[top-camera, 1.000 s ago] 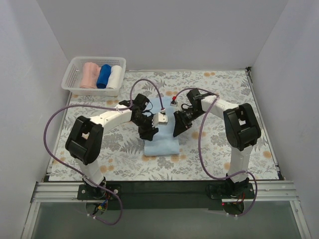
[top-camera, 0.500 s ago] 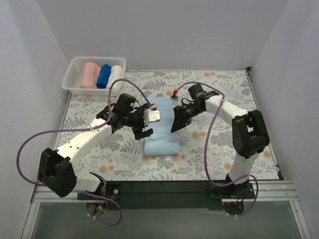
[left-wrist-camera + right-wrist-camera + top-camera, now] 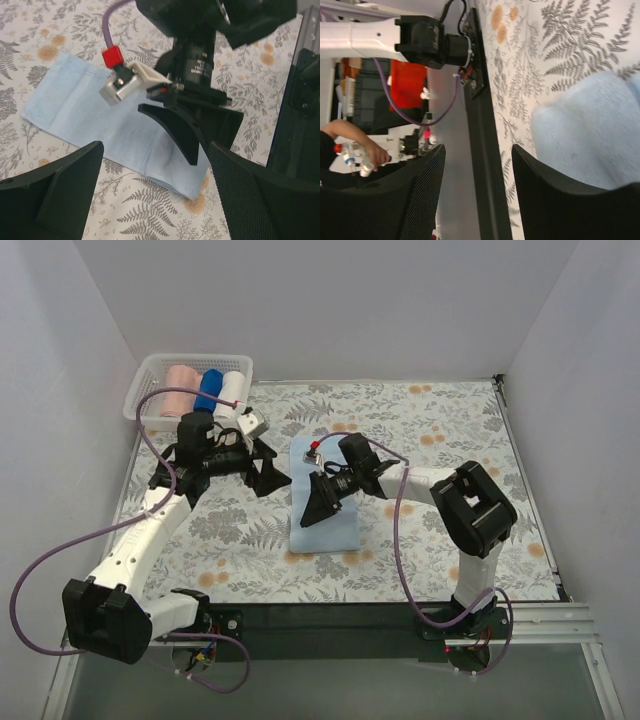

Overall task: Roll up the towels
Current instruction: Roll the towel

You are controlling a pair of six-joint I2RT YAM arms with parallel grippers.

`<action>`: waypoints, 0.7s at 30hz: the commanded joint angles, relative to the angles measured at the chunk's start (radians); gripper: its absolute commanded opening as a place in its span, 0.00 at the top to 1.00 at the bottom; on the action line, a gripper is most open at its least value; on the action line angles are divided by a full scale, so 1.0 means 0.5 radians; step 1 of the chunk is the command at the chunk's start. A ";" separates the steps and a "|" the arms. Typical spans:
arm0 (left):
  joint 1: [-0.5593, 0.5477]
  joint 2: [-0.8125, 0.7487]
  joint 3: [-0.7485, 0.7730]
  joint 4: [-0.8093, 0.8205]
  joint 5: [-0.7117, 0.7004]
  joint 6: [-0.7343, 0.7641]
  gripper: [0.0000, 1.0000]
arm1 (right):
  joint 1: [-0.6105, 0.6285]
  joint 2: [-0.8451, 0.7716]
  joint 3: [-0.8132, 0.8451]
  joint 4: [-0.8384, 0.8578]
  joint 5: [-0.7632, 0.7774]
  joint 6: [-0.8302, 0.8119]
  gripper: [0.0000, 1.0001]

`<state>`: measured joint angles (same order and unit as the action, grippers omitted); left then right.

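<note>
The soft light-blue towel (image 3: 338,530) lies flat and folded on the flowery table cover (image 3: 450,440), near the middle of the table. It is a long shape. Its long side runs from near to far, and its short ends point to the near side and the far side.

The right gripper (image 3: 320,505) is over the left, near part of this towel. Its two black fingers are partly open and hold nothing. They do not touch the cloth.

The left gripper (image 3: 272,468) is just to the left of the towel, over the table cover. It is wide open, and it is empty.

At the far left stands a white plastic basket (image 3: 196,357). In it lie a pink rolled towel (image 3: 180,390), a dark blue roll (image 3: 208,392) and a white roll (image 3: 231,392), side by side.

I think the job now is to start the roll on the blue towel. To do it well, each gripper should take one corner of the same short end. Then they should turn that edge over and roll along the long side. Both sides need to go at the same speed, so the roll stays straight and tight.
</note>
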<state>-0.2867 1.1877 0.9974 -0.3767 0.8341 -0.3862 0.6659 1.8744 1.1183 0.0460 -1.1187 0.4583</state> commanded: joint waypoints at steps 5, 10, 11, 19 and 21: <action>0.171 -0.053 0.045 0.020 0.249 -0.221 0.18 | 0.113 0.294 -0.282 1.309 -0.048 0.875 0.46; 0.171 -0.022 0.027 -0.056 0.234 -0.197 0.18 | 0.092 0.656 -0.221 1.396 -0.131 0.902 0.44; 0.171 -0.007 0.036 -0.087 0.246 -0.148 0.17 | 0.095 0.687 -0.206 1.439 -0.143 0.918 0.44; 0.165 -0.052 0.070 -0.431 0.069 0.388 0.11 | 0.067 0.354 -0.233 1.559 -0.165 1.087 0.43; 0.165 -0.093 0.033 -0.431 0.041 0.481 0.11 | 0.049 0.225 -0.245 1.549 -0.189 1.105 0.43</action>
<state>-0.2047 1.2045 1.0100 -0.5465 0.8928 -0.2832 0.7059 2.1254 0.9974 0.7578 -1.2098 0.9916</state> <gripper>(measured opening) 0.890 0.566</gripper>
